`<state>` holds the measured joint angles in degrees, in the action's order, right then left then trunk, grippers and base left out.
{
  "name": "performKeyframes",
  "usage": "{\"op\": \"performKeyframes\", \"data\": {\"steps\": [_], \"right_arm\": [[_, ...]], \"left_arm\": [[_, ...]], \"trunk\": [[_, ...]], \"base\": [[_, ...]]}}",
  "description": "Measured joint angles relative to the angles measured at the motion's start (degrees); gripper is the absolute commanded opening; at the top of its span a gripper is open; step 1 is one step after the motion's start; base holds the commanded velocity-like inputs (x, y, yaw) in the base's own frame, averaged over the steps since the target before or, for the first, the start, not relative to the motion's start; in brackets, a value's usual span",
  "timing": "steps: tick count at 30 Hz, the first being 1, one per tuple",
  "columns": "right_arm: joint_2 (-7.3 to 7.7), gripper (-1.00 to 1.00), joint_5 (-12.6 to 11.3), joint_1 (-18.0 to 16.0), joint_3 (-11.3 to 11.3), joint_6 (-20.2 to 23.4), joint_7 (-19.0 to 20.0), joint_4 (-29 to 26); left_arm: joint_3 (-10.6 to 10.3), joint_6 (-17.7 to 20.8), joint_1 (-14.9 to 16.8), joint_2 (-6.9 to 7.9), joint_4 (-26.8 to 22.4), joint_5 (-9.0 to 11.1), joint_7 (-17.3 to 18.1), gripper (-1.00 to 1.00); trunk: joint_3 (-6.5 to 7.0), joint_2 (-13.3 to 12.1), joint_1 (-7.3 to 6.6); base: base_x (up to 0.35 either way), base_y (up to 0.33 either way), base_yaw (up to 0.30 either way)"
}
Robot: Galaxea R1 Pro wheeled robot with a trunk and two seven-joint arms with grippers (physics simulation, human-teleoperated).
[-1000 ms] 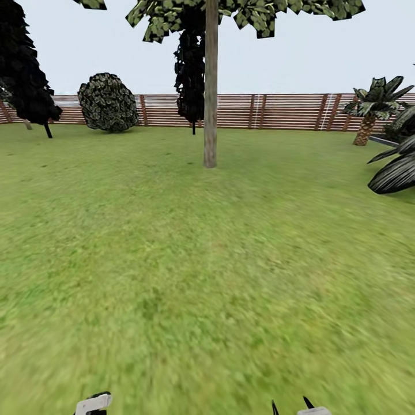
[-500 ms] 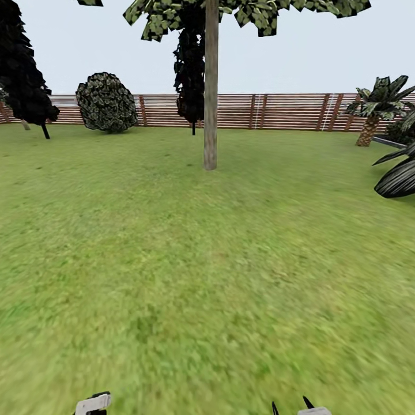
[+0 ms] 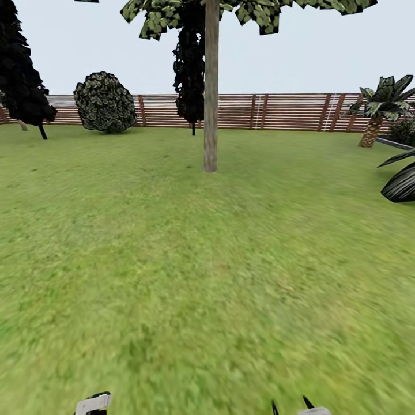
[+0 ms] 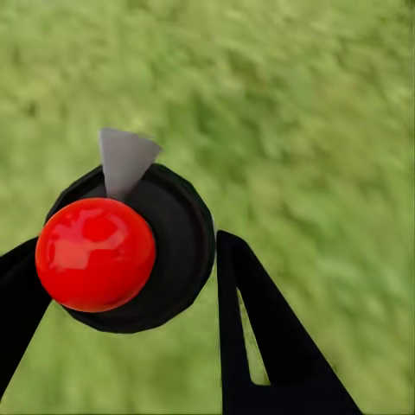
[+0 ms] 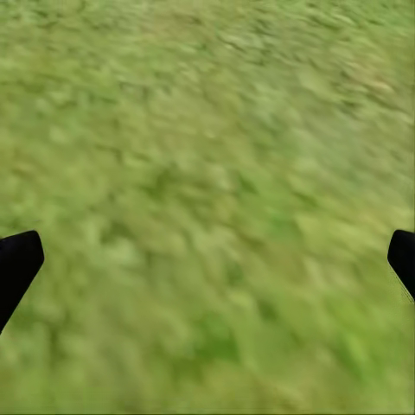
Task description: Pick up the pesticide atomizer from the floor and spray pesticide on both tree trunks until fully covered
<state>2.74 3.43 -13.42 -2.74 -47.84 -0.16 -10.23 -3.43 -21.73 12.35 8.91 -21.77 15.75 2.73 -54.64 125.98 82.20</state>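
In the left wrist view my left gripper [image 4: 125, 246] is shut on the pesticide atomizer [image 4: 95, 255], a black round body with a glossy red ball on top and a grey nozzle [image 4: 125, 160]. It hangs over blurred grass. My right gripper [image 5: 212, 251] is open with nothing between its black fingers, also over grass; its fingertips [image 3: 306, 402] poke up at the head view's lower edge. Ahead across the garden lawn [image 3: 202, 276] stands one tree with a straight pale tree trunk [image 3: 211, 92] and a leafy crown [image 3: 253, 10].
A brown slat fence [image 3: 288, 110] closes the far side. A round bush [image 3: 105, 102] and a black column tree [image 3: 23, 69] stand at the back left, another black one [image 3: 189, 69] behind the trunk. A palm [image 3: 377, 109] and dark fronds [image 3: 402, 184] are at the right.
The whole head view has shifted: the trunk's base sits a little lower and the palm and fronds have slid right, so the camera has moved forward. Both grippers look the same.
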Motion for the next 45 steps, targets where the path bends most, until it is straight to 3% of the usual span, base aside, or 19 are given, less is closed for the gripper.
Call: {"op": "performKeyframes", "data": {"steps": [45], "right_arm": [[-0.04, 1.0, 0.01, 0.0, 0.0, 0.0, 0.0, 0.0]], "left_arm": [[0.0, 0.07, 0.0, 0.0, 0.35, -0.04, 0.0, -1.0]], "trunk": [[0.0, 0.0, 0.0]], "base": [[0.34, 0.0, 0.0]]}}
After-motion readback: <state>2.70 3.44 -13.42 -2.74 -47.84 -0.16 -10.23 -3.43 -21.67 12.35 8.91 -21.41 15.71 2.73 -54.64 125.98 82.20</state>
